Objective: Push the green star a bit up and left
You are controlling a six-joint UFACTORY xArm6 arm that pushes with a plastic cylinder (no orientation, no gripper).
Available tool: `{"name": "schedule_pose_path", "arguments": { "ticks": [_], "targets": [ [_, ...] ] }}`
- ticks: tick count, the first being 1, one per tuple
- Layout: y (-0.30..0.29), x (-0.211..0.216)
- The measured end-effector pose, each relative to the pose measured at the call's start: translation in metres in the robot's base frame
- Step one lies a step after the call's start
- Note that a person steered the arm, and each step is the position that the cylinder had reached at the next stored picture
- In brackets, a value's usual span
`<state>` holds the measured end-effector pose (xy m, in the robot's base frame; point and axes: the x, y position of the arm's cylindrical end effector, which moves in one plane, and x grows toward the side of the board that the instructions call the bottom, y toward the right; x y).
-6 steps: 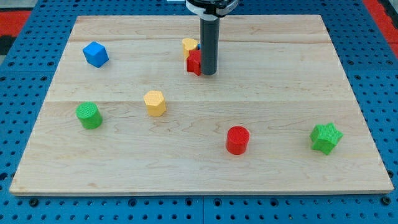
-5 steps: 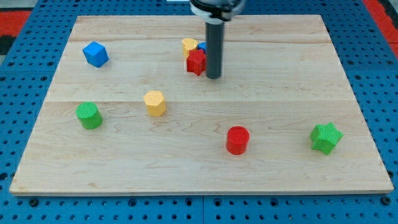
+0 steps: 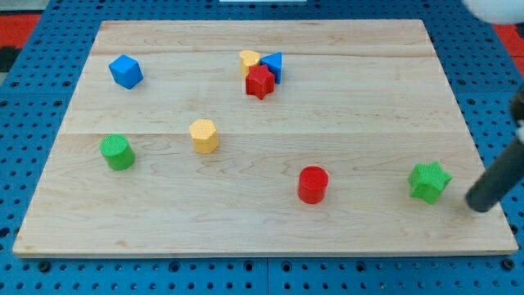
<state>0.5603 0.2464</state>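
Note:
The green star [image 3: 430,181] lies near the board's lower right corner. My tip [image 3: 479,205] is on the board just to the right of the star and slightly below it, a small gap apart. The dark rod slants up to the view's right edge and looks blurred.
A red cylinder [image 3: 313,184] sits left of the star. A yellow hexagon block [image 3: 204,135] and a green cylinder [image 3: 117,152] lie further left. A red star [image 3: 259,82], a blue triangle [image 3: 273,65] and a yellow block [image 3: 250,59] cluster at the top centre. A blue cube [image 3: 126,71] is at the top left.
My tip has left the cluster at the top centre and swept down to the lower right, ending beside the green star. The blue triangle now shows. No block has moved.

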Motion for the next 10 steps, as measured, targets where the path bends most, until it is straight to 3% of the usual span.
{"name": "schedule_pose_path", "arguments": {
  "ticks": [2,4,5,6,8,10],
  "targets": [
    [-0.033,-0.011],
    [-0.019,-0.057],
    [-0.049,-0.048],
    [-0.042,-0.04],
    [-0.048,-0.059],
    [-0.056,-0.02]
  ]
}}
